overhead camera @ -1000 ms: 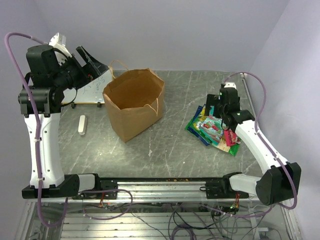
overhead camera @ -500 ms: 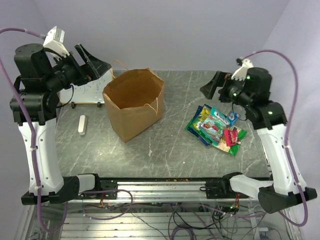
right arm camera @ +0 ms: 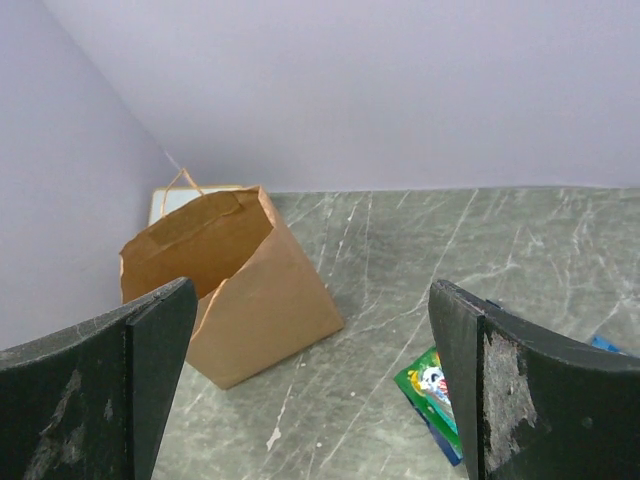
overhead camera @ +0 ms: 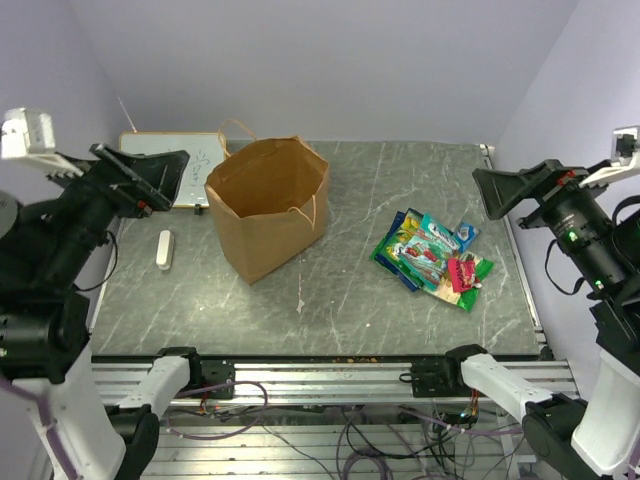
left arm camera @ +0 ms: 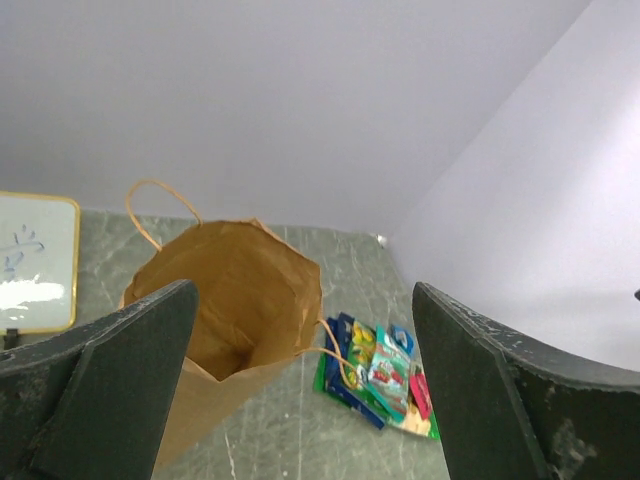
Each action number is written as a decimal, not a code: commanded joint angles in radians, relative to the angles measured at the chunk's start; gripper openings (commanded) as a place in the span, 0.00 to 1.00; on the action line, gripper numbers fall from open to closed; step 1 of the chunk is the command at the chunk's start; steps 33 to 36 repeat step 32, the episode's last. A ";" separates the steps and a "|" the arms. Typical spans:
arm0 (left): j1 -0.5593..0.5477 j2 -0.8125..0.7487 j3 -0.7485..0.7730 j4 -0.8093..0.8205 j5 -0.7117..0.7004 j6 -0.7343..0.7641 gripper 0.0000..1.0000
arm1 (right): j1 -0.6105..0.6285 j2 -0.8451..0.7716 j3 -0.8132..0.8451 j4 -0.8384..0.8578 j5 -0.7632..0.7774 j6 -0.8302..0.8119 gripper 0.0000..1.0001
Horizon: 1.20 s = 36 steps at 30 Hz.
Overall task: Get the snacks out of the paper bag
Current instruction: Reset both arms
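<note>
Your left gripper (left arm camera: 302,295) and right gripper (right arm camera: 311,290) both have their jaws spread wide and hold nothing (each is raised well above the table (overhead camera: 340,295)). The bag (overhead camera: 268,205) stands upright, mouth open, left of centre. The snacks (overhead camera: 432,250) lie heaped on the table to its right, well apart from it.

We look out past our gripper (right arm camera: 310,290), its two dark, scuffed fingers (right arm camera: 100,390) spread wide at the lower corners. Ahead and nearer the left finger stands the bag (right arm camera: 235,290), mouth agape, one thin handle (right arm camera: 184,179) arching over its far rim. Behind it peeks a whiteboard (right arm camera: 164,203) corner. Just inside the right finger lie the snacks (right arm camera: 432,390), a green packet showing most, on the grey marbled table (right arm camera: 420,250).
</note>
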<state>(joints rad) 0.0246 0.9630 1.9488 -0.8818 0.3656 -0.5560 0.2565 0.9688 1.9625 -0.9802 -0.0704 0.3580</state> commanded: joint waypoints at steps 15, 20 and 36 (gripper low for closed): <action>0.010 -0.047 0.059 -0.061 -0.138 0.021 0.98 | 0.001 0.014 0.078 -0.068 0.136 -0.011 1.00; 0.010 -0.050 0.043 -0.062 -0.132 0.016 0.98 | 0.002 0.029 0.095 -0.075 0.156 -0.003 1.00; 0.009 -0.034 0.022 -0.056 -0.115 0.008 0.98 | 0.002 0.037 0.061 -0.078 0.194 -0.016 1.00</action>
